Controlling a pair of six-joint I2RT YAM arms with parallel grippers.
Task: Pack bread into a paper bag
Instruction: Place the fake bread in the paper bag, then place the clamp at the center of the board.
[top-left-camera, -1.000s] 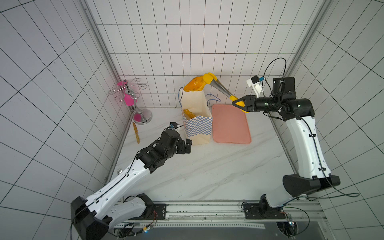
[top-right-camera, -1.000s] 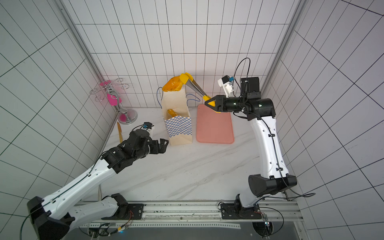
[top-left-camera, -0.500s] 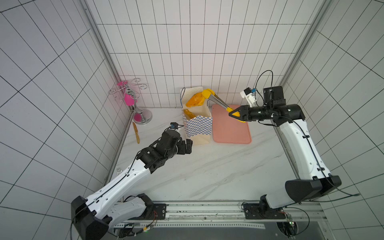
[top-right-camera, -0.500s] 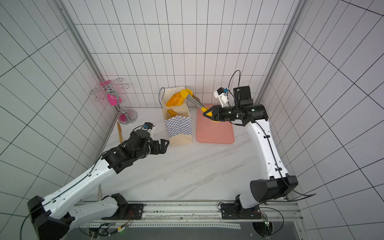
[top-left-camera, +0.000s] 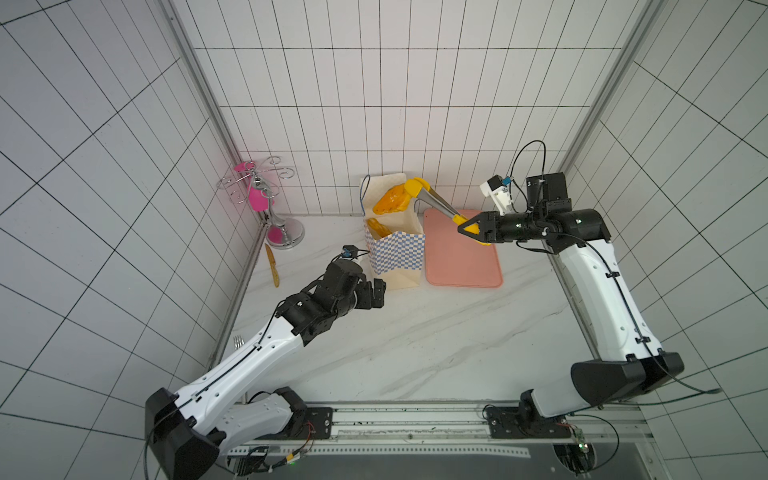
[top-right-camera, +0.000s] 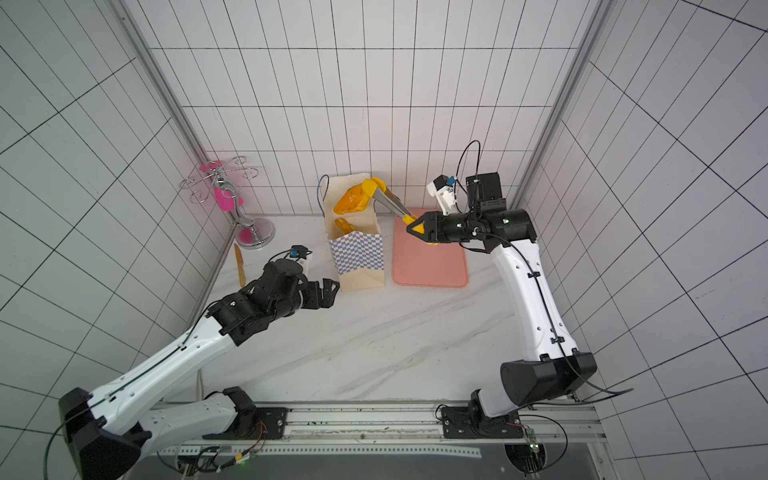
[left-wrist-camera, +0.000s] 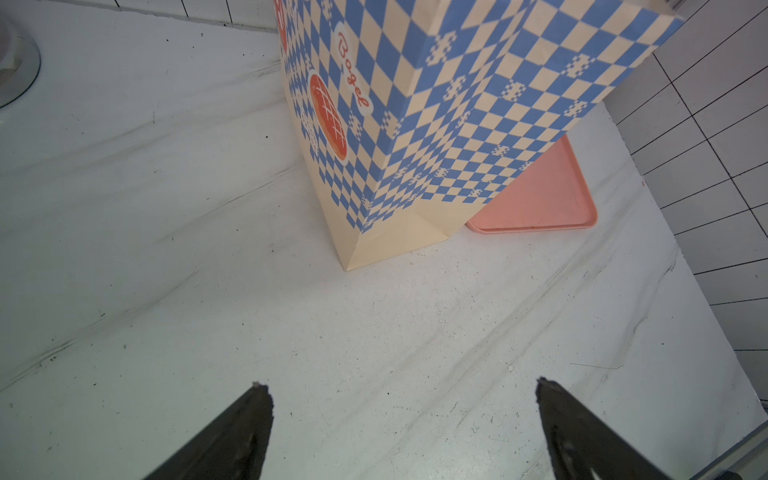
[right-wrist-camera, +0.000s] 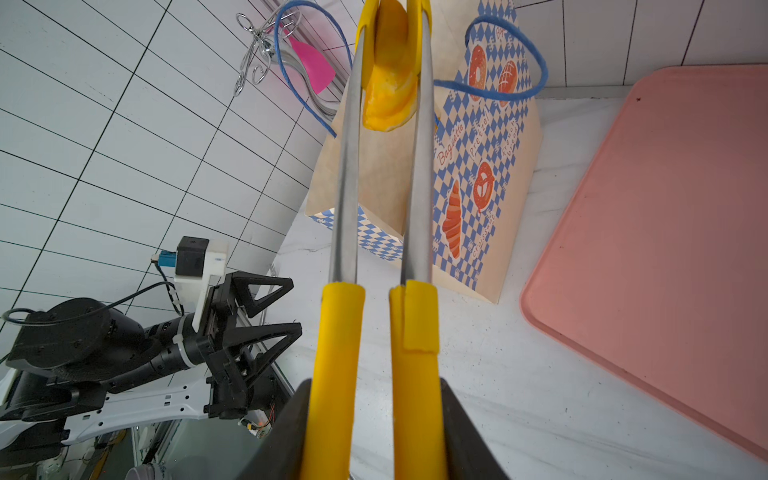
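The paper bag (top-left-camera: 395, 253) (top-right-camera: 359, 259) stands upright at the back of the table, its mouth open. My right gripper (top-left-camera: 471, 228) (right-wrist-camera: 376, 384) is shut on the yellow handles of the tongs (top-left-camera: 436, 203) (right-wrist-camera: 345, 187). Their tips pinch a golden piece of bread (top-left-camera: 390, 201) (top-right-camera: 352, 200) (right-wrist-camera: 390, 83) just over the bag's mouth. Another piece of bread (top-left-camera: 379, 227) lies inside the bag. My left gripper (top-left-camera: 376, 293) (left-wrist-camera: 401, 384) is open and holds nothing, well above the table by the bag's near corner (left-wrist-camera: 436, 104) without touching it.
A pink tray (top-left-camera: 461, 257) (left-wrist-camera: 540, 199) lies flat against the bag's right side. A chrome stand with a pink part (top-left-camera: 266, 208) sits in the back left corner. A yellow utensil (top-left-camera: 272, 259) and a fork (top-left-camera: 237, 341) lie by the left wall.
My right arm has come down, bringing the tongs and the bread from well above the bag down to its mouth. The left arm has not moved.
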